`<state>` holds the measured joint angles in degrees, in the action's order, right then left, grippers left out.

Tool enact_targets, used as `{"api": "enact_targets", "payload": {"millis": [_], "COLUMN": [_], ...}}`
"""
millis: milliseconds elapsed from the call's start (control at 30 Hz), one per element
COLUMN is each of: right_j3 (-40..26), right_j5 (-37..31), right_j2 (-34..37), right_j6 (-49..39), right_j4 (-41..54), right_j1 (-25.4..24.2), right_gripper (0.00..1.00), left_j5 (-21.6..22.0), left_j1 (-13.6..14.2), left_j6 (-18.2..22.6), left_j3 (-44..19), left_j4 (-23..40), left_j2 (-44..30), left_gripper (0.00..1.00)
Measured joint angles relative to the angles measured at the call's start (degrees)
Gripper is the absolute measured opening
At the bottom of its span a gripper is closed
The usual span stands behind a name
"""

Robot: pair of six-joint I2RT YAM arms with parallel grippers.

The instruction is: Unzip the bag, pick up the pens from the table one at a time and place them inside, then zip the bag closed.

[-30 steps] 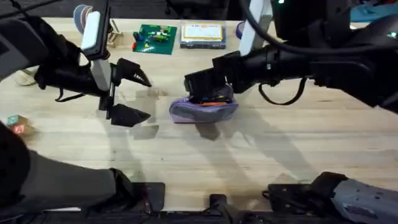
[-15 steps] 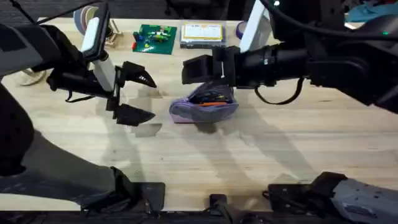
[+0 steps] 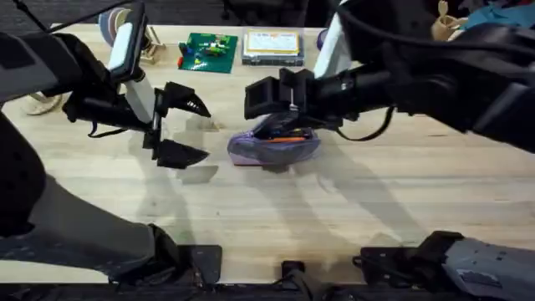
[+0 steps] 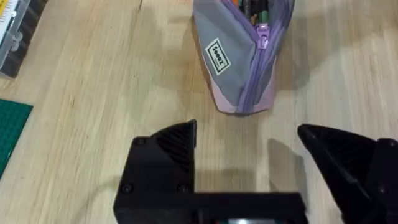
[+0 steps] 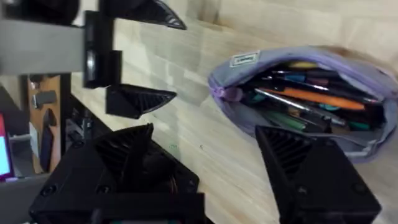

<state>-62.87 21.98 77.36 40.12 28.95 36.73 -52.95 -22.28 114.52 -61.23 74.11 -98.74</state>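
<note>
The right gripper [image 3: 266, 99] is held wide open and empty just above the bag [image 3: 274, 146]. The left gripper [image 3: 185, 127] is likewise spread wide with nothing gripped, poised beside the bag's end, apart from it. The bag lies unzipped mid-table [image 3: 376, 201]; pens [image 5: 311, 99], an orange one among them, are seen inside it in the right wrist view.

A robotics lab or workshop is suggested. A butcher-block worktop [image 3: 351, 209] is seen with two arms mounted at its near edge. A green building-block plate [image 3: 209, 52], a clear-lidded yellow box [image 3: 272, 46], tape rolls [image 3: 113, 21] and toy blocks [image 3: 22, 166] are laid out as test props.
</note>
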Motion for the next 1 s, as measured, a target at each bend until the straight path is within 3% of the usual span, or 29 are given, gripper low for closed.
{"api": "enact_targets", "payload": {"millis": [533, 1000], "right_j3": [0.0, 0.0], "right_j5": [0.4, 9.2], "right_j2": [9.9, 16.1], "right_j6": [1.7, -0.7], "right_j4": [-1.2, -9.0], "right_j1": [0.0, 0.0], "right_gripper": [0.998, 0.996], "left_j5": [0.0, 0.0], "left_j1": [0.0, 0.0], "left_j6": [0.0, 0.0], "left_j3": [0.0, 0.0], "left_j4": [0.0, 0.0], "left_j2": [0.0, 0.0], "left_gripper": [0.993, 0.994]}}
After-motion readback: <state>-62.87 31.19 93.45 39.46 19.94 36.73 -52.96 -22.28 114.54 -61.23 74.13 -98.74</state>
